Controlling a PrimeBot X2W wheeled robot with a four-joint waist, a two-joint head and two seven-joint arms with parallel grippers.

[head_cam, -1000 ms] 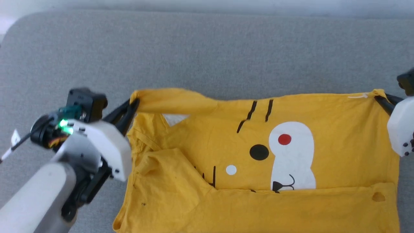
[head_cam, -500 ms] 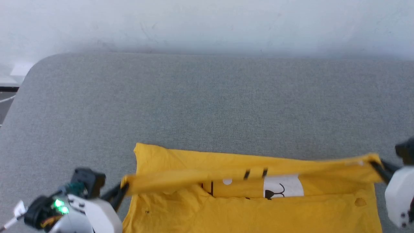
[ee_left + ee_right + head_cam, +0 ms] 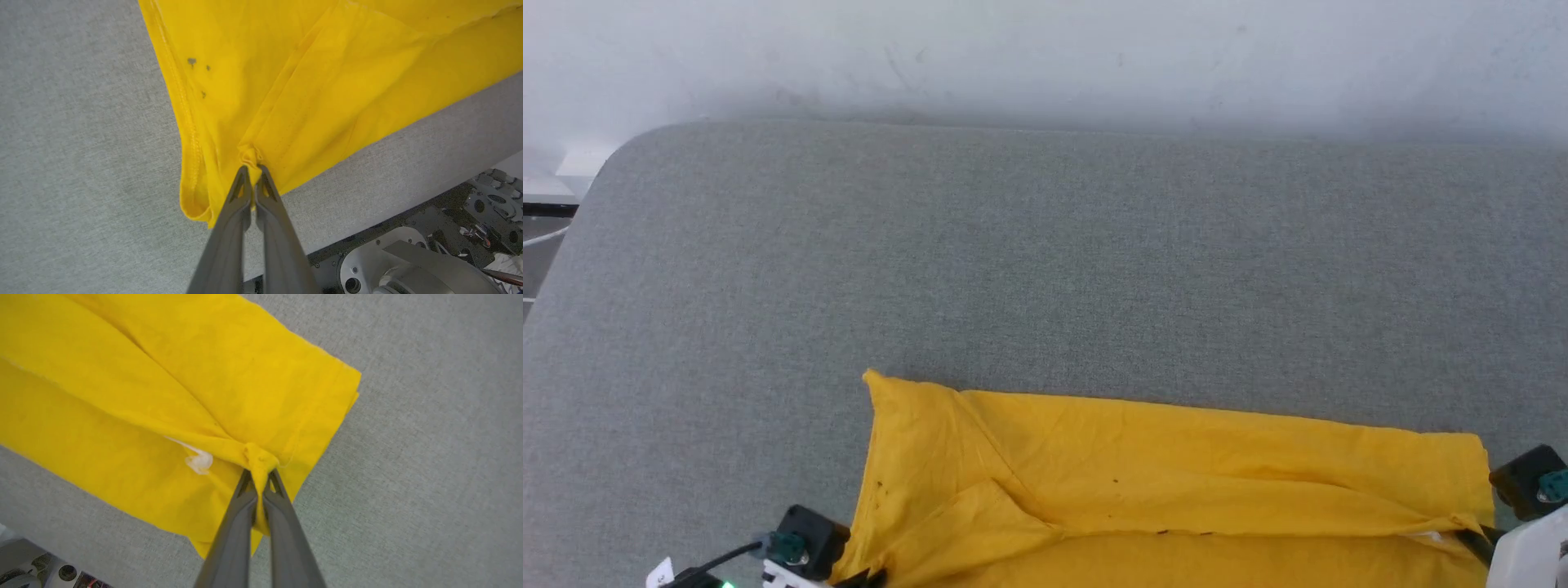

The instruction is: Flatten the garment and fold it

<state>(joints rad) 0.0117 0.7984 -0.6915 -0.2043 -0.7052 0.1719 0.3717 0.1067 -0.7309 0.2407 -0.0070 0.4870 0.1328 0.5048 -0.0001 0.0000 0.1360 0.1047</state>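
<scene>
While the garment [image 3: 1176,474] lies doubled over near the front edge of the grey table [image 3: 1013,245], only its plain yellow side faces up, in a long band running along that edge, with the table's far half bare behind it. Toward the table's left end, the left gripper [image 3: 251,169] has its two dark fingers pressed together on a bunched corner of the cloth, right beside a stitched hem that curls up off the table. A few small dark spots [image 3: 192,61] mark the fabric farther in from that hem. Toward the table's right end, the right gripper [image 3: 258,473] is likewise clamped tight on a puckered knot of yellow cloth, with a small white tag [image 3: 199,461] showing just beside the pinch. Both held corners sit low, close to the table top, and a long crease runs across the garment between them
</scene>
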